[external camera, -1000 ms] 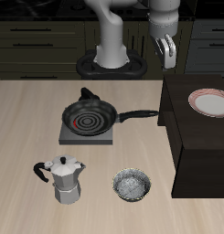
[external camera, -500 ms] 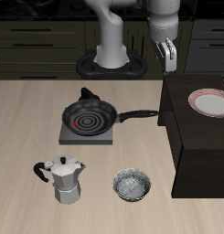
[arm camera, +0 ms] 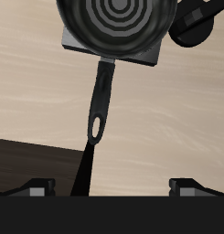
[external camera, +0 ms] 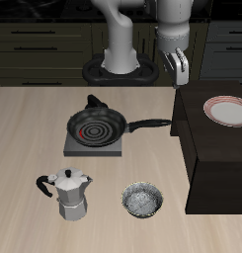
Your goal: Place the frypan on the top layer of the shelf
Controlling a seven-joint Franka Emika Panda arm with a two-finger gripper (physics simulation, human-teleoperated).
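Observation:
The frypan [external camera: 96, 126] is a round black pan resting on a grey burner plate [external camera: 93, 144], its grey rings showing through the pan's middle. Its long handle [external camera: 152, 125] points toward the shelf [external camera: 216, 158], a large dark boxy unit at the table's side. My gripper [external camera: 178, 64] hangs open in the air, farther back than the handle's end and well above it. In the wrist view the frypan [arm camera: 113, 23] and its handle [arm camera: 100, 101] lie below the gripper [arm camera: 112, 187], whose fingertips [arm camera: 31, 188] stand wide apart with nothing between them. A corner of the shelf [arm camera: 31, 160] shows there too.
A white plate with a red rim [external camera: 226, 111] lies on the shelf's top. A metal moka pot [external camera: 68, 193] and a small speckled bowl [external camera: 142, 201] stand near the table's front edge. The robot's base [external camera: 121, 67] is at the back.
The gripper has come down a little and shifted slightly toward the handle's end. The frypan and the other things have not moved.

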